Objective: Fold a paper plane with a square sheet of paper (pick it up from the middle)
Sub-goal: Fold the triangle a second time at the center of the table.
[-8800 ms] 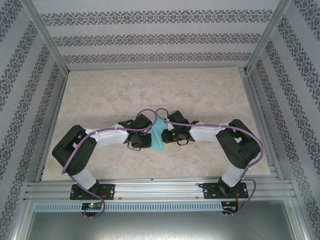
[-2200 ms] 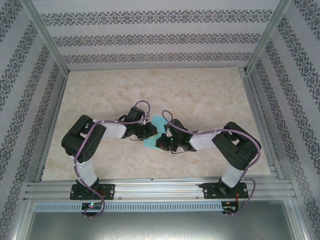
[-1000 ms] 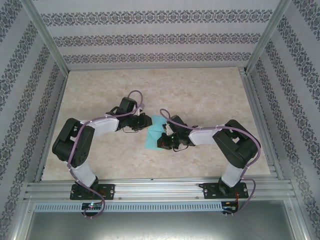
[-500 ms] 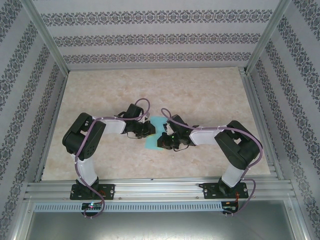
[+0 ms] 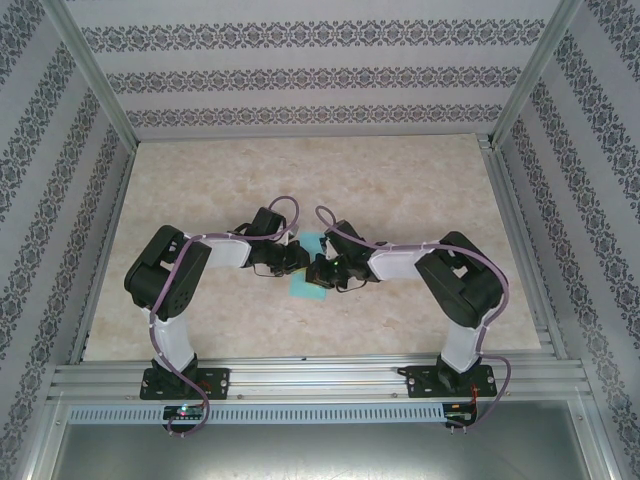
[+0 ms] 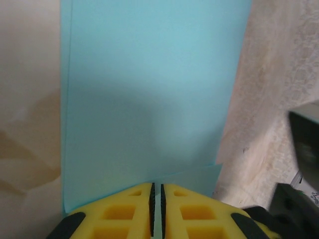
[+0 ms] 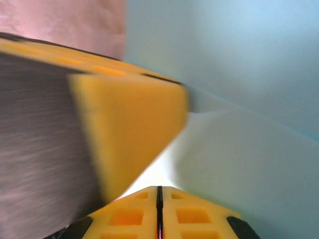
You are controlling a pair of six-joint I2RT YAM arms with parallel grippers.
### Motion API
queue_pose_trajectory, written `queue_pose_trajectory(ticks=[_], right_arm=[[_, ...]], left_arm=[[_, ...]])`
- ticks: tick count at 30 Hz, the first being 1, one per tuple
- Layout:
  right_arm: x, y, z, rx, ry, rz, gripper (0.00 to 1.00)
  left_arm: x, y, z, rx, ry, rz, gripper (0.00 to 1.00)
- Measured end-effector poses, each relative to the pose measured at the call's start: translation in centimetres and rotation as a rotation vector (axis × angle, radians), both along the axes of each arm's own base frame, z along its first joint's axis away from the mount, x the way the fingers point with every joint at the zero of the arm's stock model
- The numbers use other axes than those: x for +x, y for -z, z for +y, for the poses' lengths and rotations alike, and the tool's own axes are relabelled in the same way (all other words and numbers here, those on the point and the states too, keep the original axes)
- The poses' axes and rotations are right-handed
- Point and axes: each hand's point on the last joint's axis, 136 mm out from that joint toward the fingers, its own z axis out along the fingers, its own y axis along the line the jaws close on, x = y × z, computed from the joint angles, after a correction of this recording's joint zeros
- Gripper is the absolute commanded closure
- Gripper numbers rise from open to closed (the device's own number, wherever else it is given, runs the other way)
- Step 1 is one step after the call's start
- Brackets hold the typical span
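Observation:
The square sheet of paper (image 5: 303, 289) is teal, folded into a narrower strip, and lying at the table's middle under both grippers. My left gripper (image 5: 303, 262) comes in from the left. In its wrist view the yellow fingers (image 6: 124, 209) stand almost together on the paper's (image 6: 149, 89) near edge, beside a small folded flap. My right gripper (image 5: 316, 268) meets it from the right, its jaws (image 7: 159, 188) pressed together where a crease of the paper (image 7: 239, 59) ends. The left gripper's yellow finger (image 7: 129, 134) looms blurred close in front. The paper plane is not finished yet.
The marble-patterned tabletop (image 5: 400, 190) stretches behind and to both sides of the arms. Aluminium frame rails (image 5: 320, 375) run along the near edge, and patterned walls close in the other sides. The right gripper's dark body (image 6: 304, 149) shows at the right of the left wrist view.
The left gripper slid right onto the paper, then held. The right gripper moved up and left until it met it. Less of the teal paper shows from above.

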Motion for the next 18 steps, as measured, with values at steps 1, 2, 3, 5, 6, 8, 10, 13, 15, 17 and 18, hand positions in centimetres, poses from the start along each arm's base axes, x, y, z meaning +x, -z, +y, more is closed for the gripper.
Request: queue_pose_trajectory(ticks=[1,2,3,5,6,8,10,13,15,17,18], right_arm=[[-0.1,0.1,0.1,0.007,-0.001,0.007,0.91],[0.0,0.1,0.1,0.009,0.000,0.005,0.91],[0.0,0.0,0.2,0.009,0.000,0.004,0.91],[0.0,0.1,0.1,0.010,0.000,0.004,0.90],[0.0,0.1,0.1,0.013,0.000,0.000,0.90],[-0.1,0.1,0.0,0.017,0.000,-0.005,0.90],[-0.2,0.0,-0.1,0.016,0.002,-0.010,0.90],[-0.9,0.0,-0.7,0.014,0.002,-0.006,0.89],[-1.6,0.0,-1.2,0.010,0.001,-0.001,0.88],[-2.1,0.0,-1.6,0.011,-0.001,0.004,0.88],[-2.4,0.0,-1.7,0.013,-0.003,0.004,0.88]], left_arm=[[0.0,0.0,0.0,0.001,-0.001,-0.002,0.84],[0.1,0.0,0.0,0.001,-0.002,-0.003,0.84],[0.1,0.0,0.0,0.002,-0.003,-0.004,0.84],[0.1,0.0,0.0,0.003,-0.004,-0.006,0.85],[0.1,0.0,0.1,0.003,-0.004,-0.005,0.85],[0.1,0.1,0.1,0.003,-0.006,-0.004,0.86],[0.1,0.1,0.1,0.005,-0.008,-0.005,0.87],[0.1,0.2,0.1,0.005,-0.010,-0.005,0.87],[0.1,0.2,0.1,0.004,-0.011,-0.005,0.87],[0.1,0.2,0.1,0.003,-0.011,-0.005,0.87],[0.1,0.2,0.1,0.003,-0.011,-0.006,0.87]])
